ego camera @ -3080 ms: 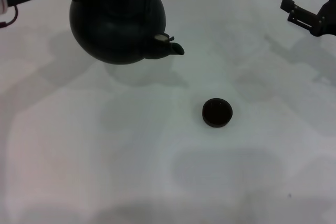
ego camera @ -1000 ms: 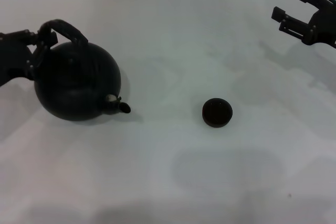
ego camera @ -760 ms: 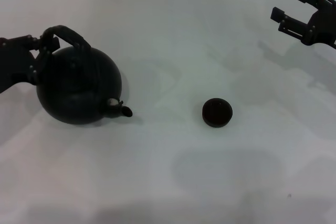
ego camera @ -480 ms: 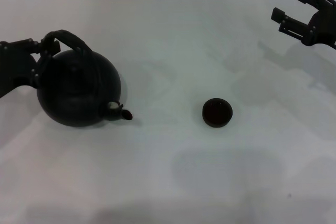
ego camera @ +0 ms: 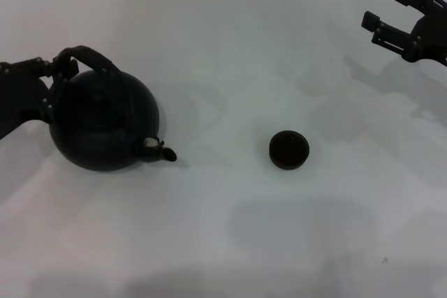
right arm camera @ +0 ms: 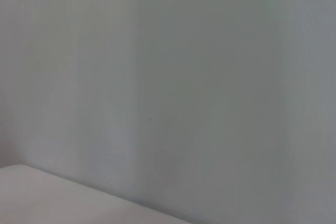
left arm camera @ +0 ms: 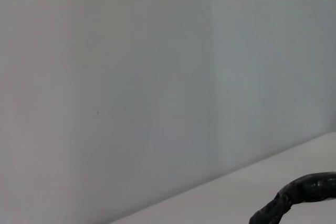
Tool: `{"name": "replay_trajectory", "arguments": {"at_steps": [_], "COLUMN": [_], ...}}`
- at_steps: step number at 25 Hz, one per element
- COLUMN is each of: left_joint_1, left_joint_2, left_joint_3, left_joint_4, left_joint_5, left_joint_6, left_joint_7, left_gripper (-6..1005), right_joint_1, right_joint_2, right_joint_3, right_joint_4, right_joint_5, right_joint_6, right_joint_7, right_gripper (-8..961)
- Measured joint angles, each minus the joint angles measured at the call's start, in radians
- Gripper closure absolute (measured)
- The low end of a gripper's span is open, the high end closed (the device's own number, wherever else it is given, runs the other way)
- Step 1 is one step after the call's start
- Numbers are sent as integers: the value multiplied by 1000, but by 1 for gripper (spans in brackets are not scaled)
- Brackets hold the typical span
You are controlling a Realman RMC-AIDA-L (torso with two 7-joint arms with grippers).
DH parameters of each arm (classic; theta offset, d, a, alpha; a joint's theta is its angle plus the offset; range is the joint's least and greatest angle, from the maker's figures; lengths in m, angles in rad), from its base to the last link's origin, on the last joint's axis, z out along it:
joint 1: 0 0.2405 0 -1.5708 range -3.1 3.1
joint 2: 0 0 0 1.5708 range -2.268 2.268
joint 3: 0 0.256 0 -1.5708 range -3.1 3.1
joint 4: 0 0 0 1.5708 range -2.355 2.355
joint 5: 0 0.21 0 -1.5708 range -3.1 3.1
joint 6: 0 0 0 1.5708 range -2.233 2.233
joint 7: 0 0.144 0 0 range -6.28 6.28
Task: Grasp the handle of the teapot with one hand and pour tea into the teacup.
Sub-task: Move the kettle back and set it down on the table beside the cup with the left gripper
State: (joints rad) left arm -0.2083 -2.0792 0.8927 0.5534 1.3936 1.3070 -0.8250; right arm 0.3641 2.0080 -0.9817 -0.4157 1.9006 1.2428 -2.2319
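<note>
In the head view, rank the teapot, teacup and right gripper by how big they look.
1. teapot, by far the largest.
2. right gripper, partly cut off by the frame edge.
3. teacup, smallest, though close to the gripper.

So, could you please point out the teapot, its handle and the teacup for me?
teapot (ego camera: 101, 130), head view, middle of its round body.
handle (ego camera: 91, 54), head view, top of the arched hoop.
teacup (ego camera: 289, 150), head view, centre of its dark opening.

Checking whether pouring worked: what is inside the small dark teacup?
The small round dark teacup shows only a uniformly dark interior from the head view; whether it holds tea cannot be told. The large matte-black teapot stands apart from it, toward the robot's left, on the white table.
</note>
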Motion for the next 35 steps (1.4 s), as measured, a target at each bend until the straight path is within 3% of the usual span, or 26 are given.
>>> {"name": "replay_trajectory", "arguments": {"at_steps": [35], "left_joint_1": [7], "left_joint_2": [2], "left_joint_3": [0], "left_joint_4": [-55], "left_joint_5": [-26], "left_joint_6": [-18], "left_joint_7": [53], "left_gripper": [883], "right_joint_1": [-1], "right_joint_2": [0], "right_joint_3": [-2], "right_joint_4": [13], "right_joint_5": [0], "right_joint_6": [0], "right_joint_7": [-5], "right_gripper": [93]}}
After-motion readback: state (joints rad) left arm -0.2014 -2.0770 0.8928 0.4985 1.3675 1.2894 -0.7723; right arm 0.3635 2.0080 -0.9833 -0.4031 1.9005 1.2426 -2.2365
